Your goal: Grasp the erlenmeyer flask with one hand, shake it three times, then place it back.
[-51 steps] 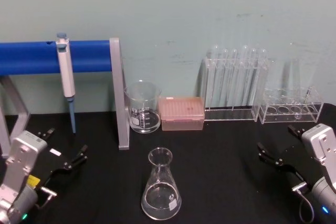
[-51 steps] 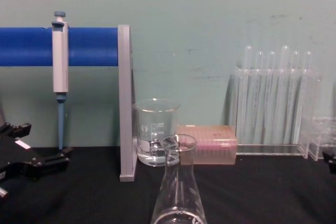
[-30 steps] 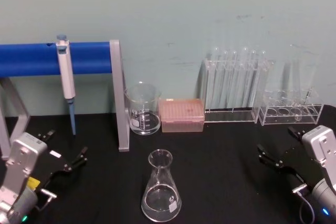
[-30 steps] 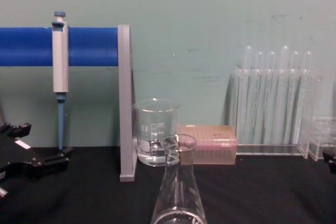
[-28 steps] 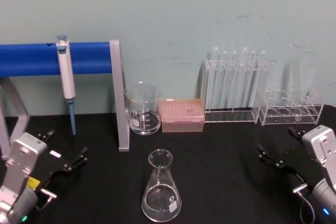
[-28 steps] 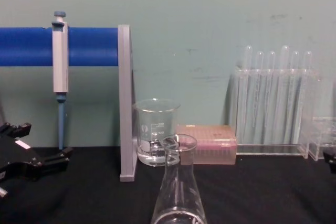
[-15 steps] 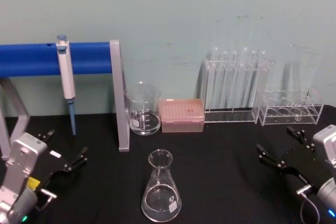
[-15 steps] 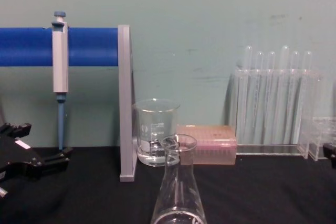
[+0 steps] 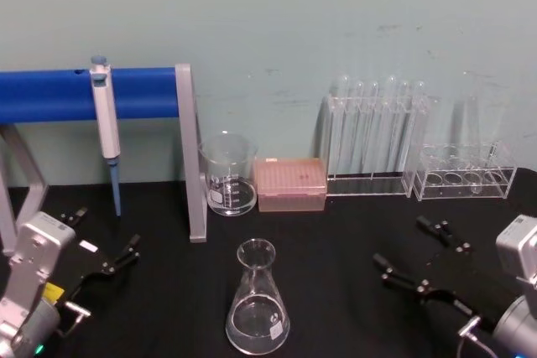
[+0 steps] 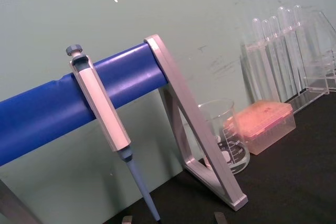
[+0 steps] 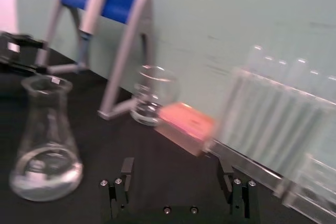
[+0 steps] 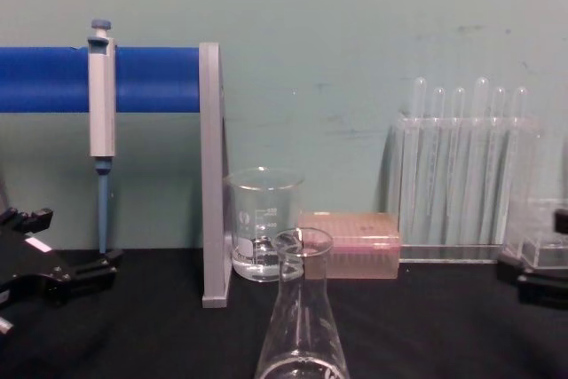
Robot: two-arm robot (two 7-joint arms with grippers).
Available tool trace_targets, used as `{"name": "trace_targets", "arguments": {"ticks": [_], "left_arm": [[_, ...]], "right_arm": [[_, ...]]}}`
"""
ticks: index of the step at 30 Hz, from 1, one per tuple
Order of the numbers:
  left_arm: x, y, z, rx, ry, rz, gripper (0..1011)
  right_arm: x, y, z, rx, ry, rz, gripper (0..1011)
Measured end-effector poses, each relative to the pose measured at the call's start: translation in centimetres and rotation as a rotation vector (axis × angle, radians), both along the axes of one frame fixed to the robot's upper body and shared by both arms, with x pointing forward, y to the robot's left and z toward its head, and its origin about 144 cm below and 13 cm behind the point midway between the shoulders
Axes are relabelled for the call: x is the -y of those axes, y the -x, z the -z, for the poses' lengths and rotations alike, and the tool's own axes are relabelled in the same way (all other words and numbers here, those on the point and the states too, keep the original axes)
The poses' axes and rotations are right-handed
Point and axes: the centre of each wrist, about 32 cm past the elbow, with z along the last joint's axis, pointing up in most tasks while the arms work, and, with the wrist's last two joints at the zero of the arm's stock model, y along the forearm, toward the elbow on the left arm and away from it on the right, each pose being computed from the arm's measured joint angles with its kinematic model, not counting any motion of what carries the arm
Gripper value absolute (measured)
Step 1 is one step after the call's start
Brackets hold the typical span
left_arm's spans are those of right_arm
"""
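A matt black tabletop (image 9: 336,232) runs back to a pale green painted wall (image 9: 277,23) with a few scuffs. The clear glass conical erlenmeyer flask (image 9: 258,303) stands upright near the table's front edge, between the two grippers and touching neither. The black right gripper (image 9: 401,242) sits out over the table with its long fingers (image 9: 388,262) spread wide and empty. The flask lies ahead of those fingertips, well apart from them. On the flask's other side the black left gripper (image 9: 105,232) is low, its fingers also parted with nothing between them.

Beyond the left fingertips a grey-and-blue pipette (image 9: 105,119) hangs from a blue horizontal bar (image 9: 134,92) on grey metal legs. Along the wall stand a straight-sided glass beaker (image 9: 227,172), a pink plastic tip box (image 9: 290,182) and a clear rack of tall test tubes (image 9: 373,136). A lower clear rack (image 9: 460,172) stands beyond the right fingertips.

The beaker carries a white printed scale with figures too small to read. A small white patch (image 9: 88,245) on the left gripper and a yellow label (image 9: 52,291) on its arm show no legible writing.

The right wrist view shows a shallow pool of clear liquid in the flask's base. The chest view shows liquid at the bottom of the beaker, with the flask's neck in front of it.
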Motion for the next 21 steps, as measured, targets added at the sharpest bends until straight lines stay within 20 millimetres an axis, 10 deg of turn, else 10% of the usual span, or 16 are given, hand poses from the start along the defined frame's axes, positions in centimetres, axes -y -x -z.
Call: {"name": "trace_targets", "arguments": {"ticks": [21], "left_arm": [[0.0,0.0,0.0,0.0,0.0,0.0,1001]], "right_arm": [[-4.7,-1.1,0.3,-0.03,-0.08,-0.308,1000]]}}
